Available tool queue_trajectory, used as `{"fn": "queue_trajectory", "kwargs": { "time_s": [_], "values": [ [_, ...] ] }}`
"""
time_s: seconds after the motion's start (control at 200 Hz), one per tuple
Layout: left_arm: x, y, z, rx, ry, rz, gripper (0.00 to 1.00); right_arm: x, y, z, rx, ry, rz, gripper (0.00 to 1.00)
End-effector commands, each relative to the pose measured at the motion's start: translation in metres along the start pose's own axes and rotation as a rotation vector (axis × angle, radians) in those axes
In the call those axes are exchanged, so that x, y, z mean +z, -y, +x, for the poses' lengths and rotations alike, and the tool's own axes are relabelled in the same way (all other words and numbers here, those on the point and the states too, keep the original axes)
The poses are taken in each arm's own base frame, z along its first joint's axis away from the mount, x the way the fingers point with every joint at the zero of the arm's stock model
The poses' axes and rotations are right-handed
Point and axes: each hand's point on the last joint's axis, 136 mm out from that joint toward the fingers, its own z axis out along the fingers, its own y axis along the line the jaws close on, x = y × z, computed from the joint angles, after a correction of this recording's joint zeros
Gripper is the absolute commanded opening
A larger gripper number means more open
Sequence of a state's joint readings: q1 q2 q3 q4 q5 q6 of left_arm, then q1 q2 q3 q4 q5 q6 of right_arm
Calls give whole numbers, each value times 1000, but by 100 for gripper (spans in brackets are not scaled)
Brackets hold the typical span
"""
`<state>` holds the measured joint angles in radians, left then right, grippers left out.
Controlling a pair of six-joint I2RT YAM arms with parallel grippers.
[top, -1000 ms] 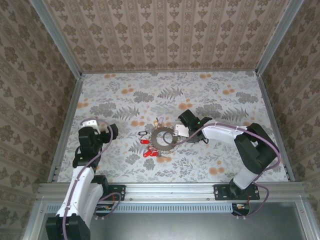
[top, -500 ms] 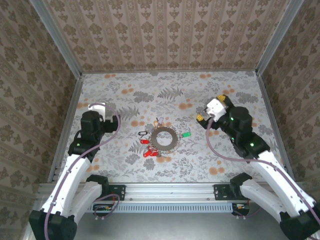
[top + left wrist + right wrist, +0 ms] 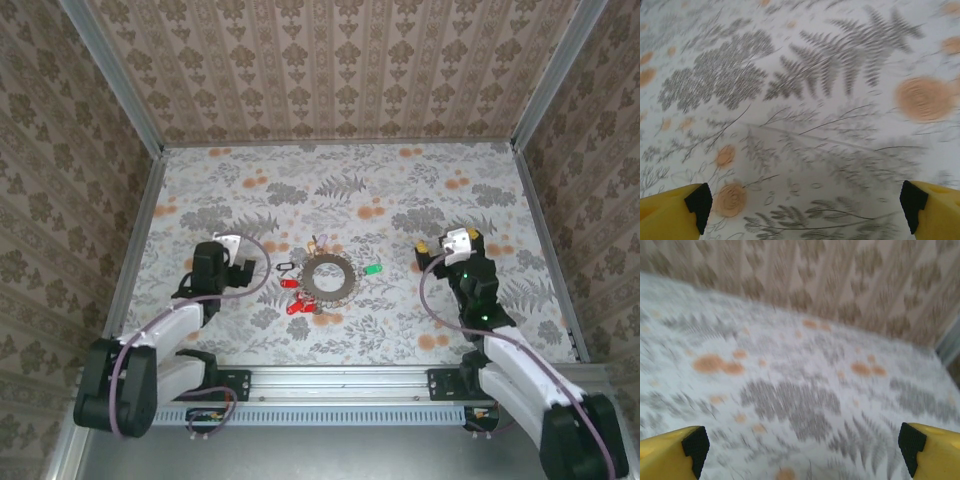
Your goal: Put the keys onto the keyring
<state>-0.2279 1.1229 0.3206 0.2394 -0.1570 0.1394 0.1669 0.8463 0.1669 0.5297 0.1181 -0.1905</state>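
The keyring (image 3: 311,279), a flat mottled grey-brown ring, lies mid-table. Round it lie small keys: a green one (image 3: 372,269) to its right, red ones (image 3: 297,305) at its lower left, a black one (image 3: 282,267) to the left, a pale one (image 3: 317,244) above. My left gripper (image 3: 256,272) points at the ring from the left, a short gap away from the black key. In the left wrist view it (image 3: 802,210) stands open over bare cloth. My right gripper (image 3: 448,240) is off to the right of the green key, open and holding nothing (image 3: 802,450).
The floral tablecloth (image 3: 250,190) covers the table, boxed in by patterned walls (image 3: 330,70) at the back and both sides. An aluminium rail (image 3: 340,380) runs along the near edge. Both wrist views are smeared by motion.
My right gripper left the ring, opened and swung back to the right; the green key now lies beside the ring. My left arm swung in toward the ring.
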Motion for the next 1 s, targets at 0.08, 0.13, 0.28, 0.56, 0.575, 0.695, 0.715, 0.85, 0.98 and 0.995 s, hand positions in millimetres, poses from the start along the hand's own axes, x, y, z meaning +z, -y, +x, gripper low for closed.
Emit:
{"fn": "queue_trajectory", "kwargs": {
  "time_s": [0.08,0.13,0.28,0.56,0.575,0.695,0.715,0.85,0.98,0.995],
  "values": [
    [5,-22,-59,-31,245,-60,100,34,4,-15,121,115,-29,100],
    [8,-29,-62,-57,267,-69,100,46,8,-10,143,102,-11,100],
    [18,-50,-71,-147,330,-83,100,75,15,25,187,6,25,100],
    [55,-59,-53,-204,261,-71,100,93,27,34,226,-97,67,100],
    [55,-60,-56,-196,274,-75,100,93,28,33,227,-97,67,100],
    [56,-61,-57,-206,265,-81,100,97,35,35,258,-127,88,100],
    [56,-60,-55,-206,255,-77,100,96,35,36,258,-125,89,100],
    [56,-61,-55,-207,259,-81,100,97,35,36,256,-126,89,100],
    [55,-60,-56,-205,263,-82,100,96,35,35,252,-126,92,100],
    [55,-60,-56,-204,264,-81,100,96,35,35,252,-125,91,99]
  ]
}}
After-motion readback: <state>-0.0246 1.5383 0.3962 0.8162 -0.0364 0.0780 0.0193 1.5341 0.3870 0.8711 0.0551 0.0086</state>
